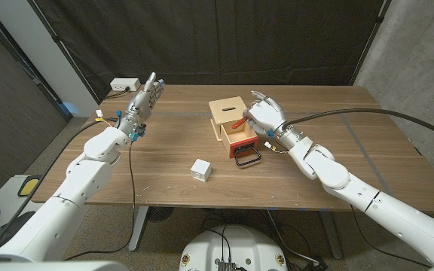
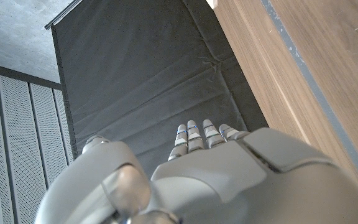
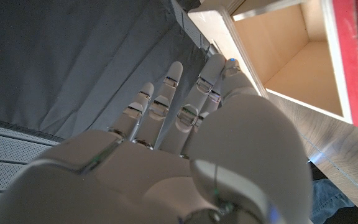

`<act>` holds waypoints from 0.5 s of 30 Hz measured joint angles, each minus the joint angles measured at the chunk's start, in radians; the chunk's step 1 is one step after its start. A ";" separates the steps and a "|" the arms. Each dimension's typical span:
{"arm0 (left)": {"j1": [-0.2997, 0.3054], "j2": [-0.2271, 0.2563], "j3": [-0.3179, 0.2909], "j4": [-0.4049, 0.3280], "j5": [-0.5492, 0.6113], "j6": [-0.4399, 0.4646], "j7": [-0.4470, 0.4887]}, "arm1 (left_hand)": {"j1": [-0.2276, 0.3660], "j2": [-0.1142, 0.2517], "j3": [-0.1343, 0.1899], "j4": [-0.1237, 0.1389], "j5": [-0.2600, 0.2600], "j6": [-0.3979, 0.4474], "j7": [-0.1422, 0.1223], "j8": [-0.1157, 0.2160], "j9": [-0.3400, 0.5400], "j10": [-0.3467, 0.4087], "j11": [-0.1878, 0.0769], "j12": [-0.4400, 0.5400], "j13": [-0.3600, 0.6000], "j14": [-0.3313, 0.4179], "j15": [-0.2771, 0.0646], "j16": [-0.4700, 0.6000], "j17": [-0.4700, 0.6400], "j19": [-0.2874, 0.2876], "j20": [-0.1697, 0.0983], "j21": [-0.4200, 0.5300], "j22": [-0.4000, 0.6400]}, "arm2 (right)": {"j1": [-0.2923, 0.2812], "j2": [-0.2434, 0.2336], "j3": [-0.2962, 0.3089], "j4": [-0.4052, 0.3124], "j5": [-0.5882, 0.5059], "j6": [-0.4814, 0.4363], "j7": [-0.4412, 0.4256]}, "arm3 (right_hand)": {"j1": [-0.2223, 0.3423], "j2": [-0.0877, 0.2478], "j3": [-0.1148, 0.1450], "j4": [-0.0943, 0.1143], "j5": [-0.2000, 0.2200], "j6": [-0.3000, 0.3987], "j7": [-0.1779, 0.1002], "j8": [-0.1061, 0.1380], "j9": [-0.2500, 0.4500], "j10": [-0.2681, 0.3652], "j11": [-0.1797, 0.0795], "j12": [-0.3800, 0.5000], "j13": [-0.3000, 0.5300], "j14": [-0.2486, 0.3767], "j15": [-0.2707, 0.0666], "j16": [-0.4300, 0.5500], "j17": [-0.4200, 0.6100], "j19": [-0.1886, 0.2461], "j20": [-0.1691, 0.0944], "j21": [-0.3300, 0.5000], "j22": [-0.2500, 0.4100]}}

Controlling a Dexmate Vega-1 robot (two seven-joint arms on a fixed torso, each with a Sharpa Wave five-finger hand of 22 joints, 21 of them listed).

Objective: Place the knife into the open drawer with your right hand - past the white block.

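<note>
Black curtains (image 1: 202, 41) hang behind a wooden table (image 1: 337, 173), with a white power strip (image 1: 124, 84) lying at its far left corner near the curtain. Near the middle of the table stands a small wooden drawer box (image 1: 225, 113), its red-fronted drawer (image 1: 241, 141) pulled out toward the robot, a black handle (image 1: 248, 158) on the front. In the right wrist view the drawer's pale wooden inside (image 3: 291, 50) is open.

The right hand (image 1: 264, 114) hovers over the open drawer and the box's right side, fingers nearly closed. A small orange-red piece (image 1: 237, 121) shows just at its fingertips above the drawer; it appears to be the knife, but whether the fingers pinch it or merely sit beside it cannot be told. The right wrist view gives the back of the hand (image 3: 185, 155), with its fingers reaching toward the box.

A white block (image 1: 200, 169) sits on the table nearer the robot, to the left of the drawer front and apart from it, touching nothing.

The left hand (image 1: 143, 102) is raised over the far left part of the table, well apart from the box, fingers straight and close together, holding nothing. In its wrist view the fingers (image 2: 197, 135) point at the curtain.
</note>
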 measured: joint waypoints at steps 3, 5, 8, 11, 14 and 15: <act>0.001 0.002 -0.001 -0.001 0.000 0.002 0.000 | 0.000 0.000 0.000 0.000 0.000 0.000 0.000 0.000 0.000 0.000 0.000 0.000 0.000 0.000 0.000 0.000 0.000 0.000 0.000 0.000 0.000 | 0.003 -0.002 -0.007 0.009 0.004 0.003 -0.008 | -0.001 0.001 0.000 0.000 -0.003 0.000 0.000 0.000 0.000 -0.001 0.001 0.000 0.000 0.000 0.000 0.000 0.000 -0.004 -0.004 0.000 0.000; 0.003 0.003 -0.003 -0.002 0.000 0.002 0.000 | 0.000 0.000 0.000 0.000 0.000 0.000 0.000 0.000 0.000 0.000 0.000 0.000 0.000 0.000 0.000 0.000 0.000 0.000 0.000 0.000 0.000 | 0.003 -0.002 -0.007 0.009 0.008 0.005 -0.013 | -0.002 0.002 0.002 -0.002 -0.003 0.000 0.000 0.000 0.000 -0.004 0.004 0.000 0.000 0.000 0.000 0.000 0.000 -0.009 -0.009 0.000 0.000; 0.007 0.005 -0.004 -0.005 -0.002 0.005 0.000 | 0.000 0.000 0.000 0.000 0.000 0.000 0.000 0.000 0.000 0.000 0.000 0.000 0.000 0.000 0.000 0.000 0.000 0.000 0.000 0.000 0.000 | 0.009 -0.005 -0.019 0.028 0.012 0.006 -0.018 | -0.002 0.002 0.004 -0.004 -0.003 0.000 0.000 0.000 0.000 -0.004 0.004 -0.004 0.000 0.000 0.000 0.000 0.000 -0.009 -0.009 0.000 0.000; 0.010 0.006 -0.006 -0.007 -0.002 0.005 0.000 | 0.000 0.000 -0.003 0.003 0.000 0.000 0.000 0.000 0.000 0.000 0.000 0.000 0.000 0.000 0.000 0.000 0.000 0.000 0.000 0.000 0.000 | 0.011 -0.006 -0.022 0.033 0.015 0.007 -0.023 | -0.002 0.002 0.004 -0.004 -0.003 0.000 0.000 0.000 0.000 -0.004 0.004 -0.004 0.000 0.000 0.000 0.000 0.000 -0.012 -0.012 0.000 0.000; 0.013 0.007 -0.008 -0.009 -0.002 0.005 0.000 | 0.000 0.000 -0.004 0.004 0.000 0.000 0.000 0.000 0.000 0.000 0.000 0.000 0.000 0.000 0.000 0.000 0.000 0.000 0.000 0.000 0.000 | 0.012 -0.006 -0.024 0.036 0.019 0.008 -0.028 | -0.002 0.002 0.004 -0.004 -0.004 0.000 0.000 0.000 0.000 -0.009 -0.002 -0.004 0.000 0.000 0.000 0.000 0.000 -0.016 -0.016 0.000 0.000; 0.014 0.007 -0.009 -0.009 -0.002 0.005 0.001 | 0.000 0.000 -0.004 0.004 0.000 0.000 0.000 0.000 0.000 0.000 0.000 0.000 0.000 0.000 0.000 0.000 0.000 0.000 0.000 0.000 0.000 | 0.015 -0.007 -0.030 0.045 0.020 0.008 -0.031 | -0.002 0.002 0.004 -0.004 -0.004 0.000 0.000 0.000 0.000 -0.009 -0.002 -0.004 0.002 0.000 0.000 0.000 0.001 -0.016 -0.016 0.000 0.000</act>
